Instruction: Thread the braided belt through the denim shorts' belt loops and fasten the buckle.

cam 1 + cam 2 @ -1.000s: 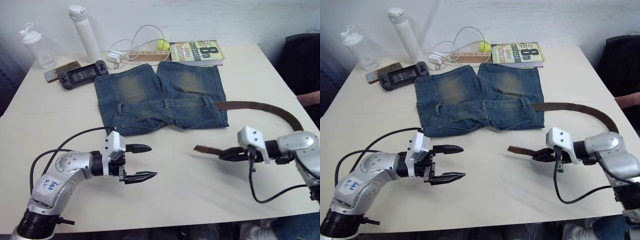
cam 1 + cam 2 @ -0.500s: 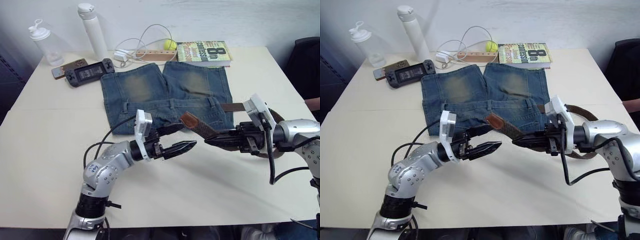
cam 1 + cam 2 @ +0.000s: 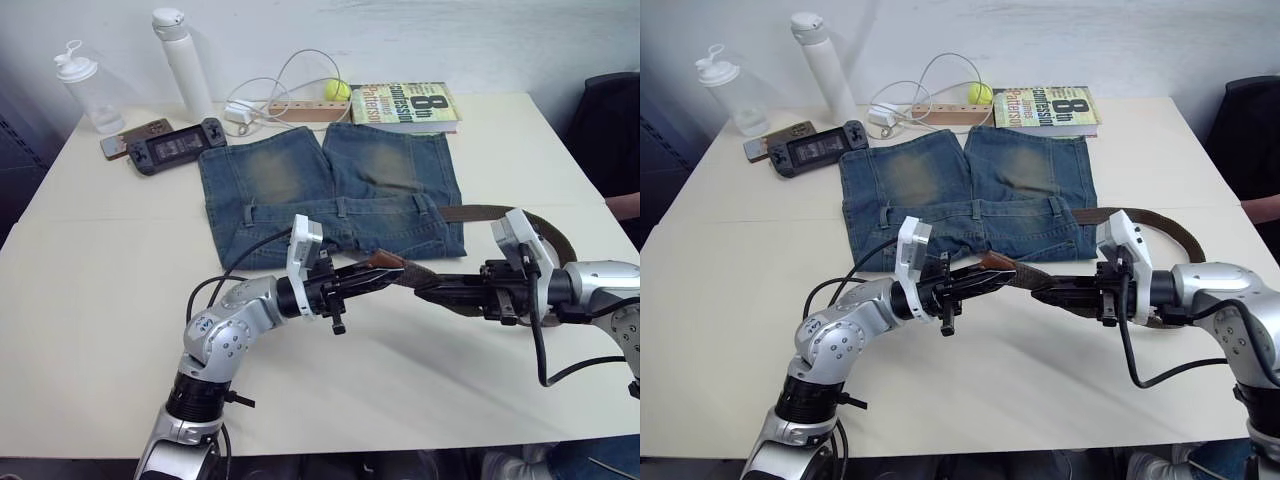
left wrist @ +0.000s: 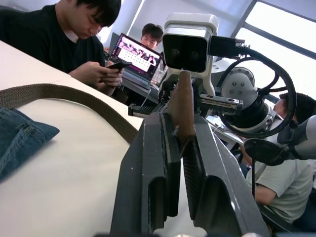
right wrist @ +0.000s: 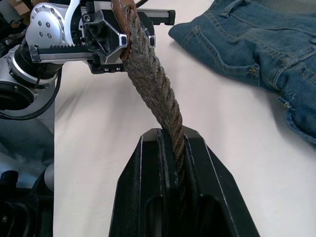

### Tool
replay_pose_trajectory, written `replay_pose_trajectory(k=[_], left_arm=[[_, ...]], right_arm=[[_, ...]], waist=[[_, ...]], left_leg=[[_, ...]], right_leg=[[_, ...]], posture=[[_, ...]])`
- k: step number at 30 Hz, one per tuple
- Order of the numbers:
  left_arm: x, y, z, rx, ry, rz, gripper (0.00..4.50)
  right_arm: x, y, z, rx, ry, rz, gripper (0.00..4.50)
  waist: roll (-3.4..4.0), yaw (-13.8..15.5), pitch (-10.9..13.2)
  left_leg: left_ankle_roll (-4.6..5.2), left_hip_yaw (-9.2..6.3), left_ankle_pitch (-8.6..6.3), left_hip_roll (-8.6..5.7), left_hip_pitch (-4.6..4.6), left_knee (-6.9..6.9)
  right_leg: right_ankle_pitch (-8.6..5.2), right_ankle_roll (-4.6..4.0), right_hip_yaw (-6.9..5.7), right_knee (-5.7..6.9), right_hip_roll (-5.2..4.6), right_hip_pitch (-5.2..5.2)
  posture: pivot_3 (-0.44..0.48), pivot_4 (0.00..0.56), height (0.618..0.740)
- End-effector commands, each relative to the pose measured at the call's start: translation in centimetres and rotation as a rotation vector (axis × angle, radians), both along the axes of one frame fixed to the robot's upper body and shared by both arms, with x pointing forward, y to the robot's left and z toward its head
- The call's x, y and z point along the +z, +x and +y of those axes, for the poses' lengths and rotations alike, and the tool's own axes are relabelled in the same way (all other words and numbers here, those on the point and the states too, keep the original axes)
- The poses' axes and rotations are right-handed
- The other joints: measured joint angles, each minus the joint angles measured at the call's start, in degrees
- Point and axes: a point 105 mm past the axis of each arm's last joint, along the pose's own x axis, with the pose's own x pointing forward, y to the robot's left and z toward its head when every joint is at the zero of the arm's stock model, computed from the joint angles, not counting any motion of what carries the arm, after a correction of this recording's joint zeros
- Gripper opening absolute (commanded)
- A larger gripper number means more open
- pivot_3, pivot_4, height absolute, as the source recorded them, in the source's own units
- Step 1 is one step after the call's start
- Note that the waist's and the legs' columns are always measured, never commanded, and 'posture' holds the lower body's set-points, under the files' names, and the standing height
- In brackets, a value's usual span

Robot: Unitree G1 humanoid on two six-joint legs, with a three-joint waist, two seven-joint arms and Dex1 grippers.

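Item, table: I am working over its pale top, with a book, a white bottle, a handheld console and a white cable lying along the far edge, well apart from the job. Item, denim shorts: they are lying flat at the middle of the table, waistband toward me, belt loops standing along it; no loop on the near side is carrying the strap, so I am judging the threading barely begun. Item, braided belt: it is running from the shorts' right edge, curving round behind my right arm, and coming back toward the centre just in front of the waistband, its long axis lying roughly across me, left to right. Its lighter brown tip is hanging above the table, near the waistband. The buckle I cannot make out. Item, right gripper: I am clamping it closed on the strap a little behind the tip. Item, left gripper: I am pinching it closed on the tip itself, the two grippers meeting nose to nose. The left is nearer the loops, so I am judging a handover in progress, with the tip needing to travel away from me toward the waistband.
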Motion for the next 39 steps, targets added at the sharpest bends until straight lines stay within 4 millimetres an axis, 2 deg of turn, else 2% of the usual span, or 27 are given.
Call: replay_pose_trajectory(k=[1,2,3,5,7,9,12,13,17,19,22,27,32,37,39], left_arm=[[0.9,0.2,-0.9,-0.043,-0.013,-0.018,0.0],[0.8,0.8,-1.0,-0.024,-0.004,0.001,0.0],[0.4,1.3,-1.1,-0.016,0.02,0.037,0.0],[-0.3,1.7,-1.5,-0.042,0.051,0.088,0.0],[0.3,2.1,-1.8,-0.069,0.012,0.149,0.0],[1.3,2.6,-2.5,-0.089,-0.047,0.212,0.0],[2.2,3.2,-3.2,-0.097,-0.09,0.273,0.0],[2.6,3.4,-3.4,-0.107,-0.105,0.297,0.0],[4.7,3.6,-3.7,-0.168,-0.176,0.377,0.0],[4.9,3.1,-3.7,-0.191,-0.162,0.383,0.0],[3.9,2.3,-4.0,-0.182,-0.046,0.324,0.0],[3.3,1.3,-3.6,-0.194,-0.034,0.351,0.0],[2.8,2.0,-3.6,-0.122,-0.034,0.359,0.0],[2.8,2.5,-3.6,-0.09,-0.033,0.357,0.0],[2.6,2.6,-3.6,-0.082,-0.033,0.364,0.0]], right_arm=[[1.4,0.1,-1.4,-0.09,0.047,-0.061,1.27],[2.3,0.6,-2.4,-0.169,0.095,-0.09,1.55],[3.3,0.9,-3.4,-0.234,0.146,-0.118,2.03],[5.2,0.4,-5.6,-0.358,0.263,-0.163,2.73],[5.1,-1.4,-6.4,-0.392,0.321,-0.134,3.77],[4.7,-2.9,-6.6,-0.452,0.379,-0.112,4.4],[3.9,-4.5,-6.1,-0.516,0.464,-0.064,4.4],[2.8,-4.9,-5.6,-0.56,0.497,-0.022,4.4],[-1.4,-6.3,-2.1,-0.614,0.589,0.193,4.4],[-2.4,-5.9,-0.7,-0.626,0.636,0.226,4.4],[-2.5,-5.0,-0.2,-0.648,0.725,0.229,4.4],[-2.1,-3.1,-1.0,-0.713,0.895,0.185,4.4],[-2.3,-2.4,-0.5,-0.695,0.955,0.156,4.4],[-2.1,-2.1,-1.1,-0.694,1.015,0.147,4.4],[-2.1,-2.1,-1.2,-0.694,1.015,0.143,3.87]], waist=[[0.0,0.2,0.0],[0.0,0.2,0.0],[-0.01,0.4,0.0],[-0.03,0.6,0.0],[-0.03,1.1,0.0],[-0.07,1.5,0.0],[-0.08,1.6,0.0],[-0.08,1.5,0.0],[-0.16,1.0,0.0],[-0.16,0.3,0.0],[-0.14,-0.3,0.0],[-0.13,-0.1,0.0],[-0.12,-0.3,0.0],[-0.11,-0.3,0.0],[-0.12,-0.3,0.0]], left_leg=[[0.0,-0.01,0.0,0.0,0.0,0.01],[0.0,0.0,0.0,-0.01,-0.01,0.02],[0.0,-0.01,0.0,-0.02,-0.02,0.03],[0.01,0.0,0.0,-0.04,-0.05,0.07],[0.01,-0.02,0.0,-0.03,-0.05,0.01],[0.01,-0.04,0.0,-0.01,-0.04,-0.07],[0.01,-0.02,0.0,-0.03,-0.1,0.01],[0.01,0.01,0.01,-0.03,-0.12,0.07],[-0.02,0.03,0.01,0.01,-0.06,0.1],[-0.03,0.11,0.01,0.0,-0.06,0.08],[-0.06,0.15,0.03,-0.05,-0.06,0.07],[-0.07,0.1,0.04,-0.06,-0.04,0.03],[-0.07,0.1,0.04,-0.09,-0.04,0.05],[-0.07,0.1,0.04,-0.08,-0.04,0.03],[-0.07,0.09,0.04,-0.08,-0.04,0.03]], right_leg=[[0.0,0.0,-0.01,0.0,0.0,0.0],[0.0,0.0,-0.01,0.01,0.0,0.0],[0.0,0.01,-0.01,0.01,-0.01,0.0],[0.03,0.05,0.01,0.0,-0.02,0.0],[0.02,0.05,0.0,-0.02,-0.01,-0.01],[0.02,0.04,-0.01,-0.05,0.02,-0.02],[0.03,0.05,0.03,-0.01,0.0,-0.06],[0.04,0.07,0.05,0.04,0.0,-0.09],[0.04,0.08,0.17,0.16,0.08,-0.1],[0.04,0.07,0.29,0.33,0.08,-0.23],[0.03,0.06,0.33,0.43,0.07,-0.31],[0.0,0.01,0.29,0.45,0.08,-0.34],[0.0,0.01,0.3,0.45,0.07,-0.33],[0.0,0.0,0.29,0.46,0.08,-0.35],[0.0,0.0,0.29,0.46,0.08,-0.35]], posture=[[0.0,0.15,0.74],[0.0,0.15,0.74],[0.0,0.15,0.74],[0.0,0.15,0.74],[0.0,0.15,0.74],[0.0,0.15,0.74],[0.0,0.15,0.74],[0.0,0.15,0.74],[0.0,0.15,0.74],[0.0,0.15,0.74],[0.0,0.15,0.74],[0.0,0.15,0.74],[0.0,0.15,0.74],[0.0,0.15,0.74],[0.0,0.15,0.74]])
